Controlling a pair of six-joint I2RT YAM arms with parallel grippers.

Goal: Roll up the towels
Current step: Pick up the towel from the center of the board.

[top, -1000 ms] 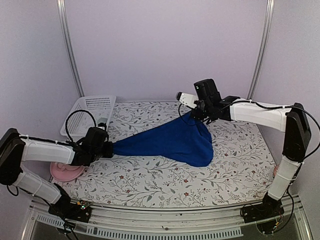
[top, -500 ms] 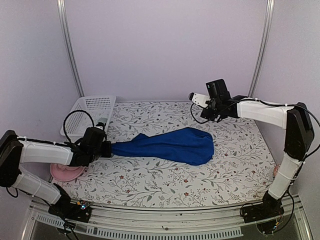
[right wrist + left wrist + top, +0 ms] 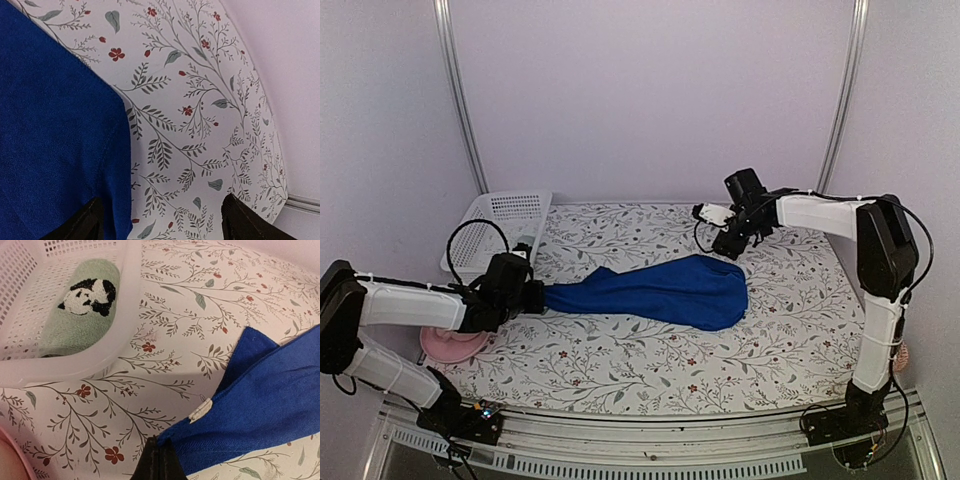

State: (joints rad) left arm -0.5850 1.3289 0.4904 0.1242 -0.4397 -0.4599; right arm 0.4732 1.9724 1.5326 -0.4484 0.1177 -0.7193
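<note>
The royal-blue towel (image 3: pixel 660 290) lies stretched left to right across the flowered table. My left gripper (image 3: pixel 538 297) is shut on its left corner, which shows pinched between the tips (image 3: pixel 159 460), next to a small white tag (image 3: pixel 200 410). My right gripper (image 3: pixel 728 245) hovers open at the towel's far right edge. In the right wrist view its jaws (image 3: pixel 162 225) stand wide, the left finger (image 3: pixel 85 222) over the blue towel (image 3: pixel 50 125) and the right finger (image 3: pixel 245 220) over bare table. The sage-green towel (image 3: pixel 85 310), rolled and showing a panda patch, rests in the white basket (image 3: pixel 130 315).
The white basket (image 3: pixel 480 215) stands at the table's back left. A pink plate (image 3: pixel 450 345) sits at the left edge below my left arm. Purple walls and two metal poles close in the back.
My right gripper has let go of the blue towel's far end, which dropped flat. It swung up and right, then came back down to the towel's edge. The left gripper kept its hold.
</note>
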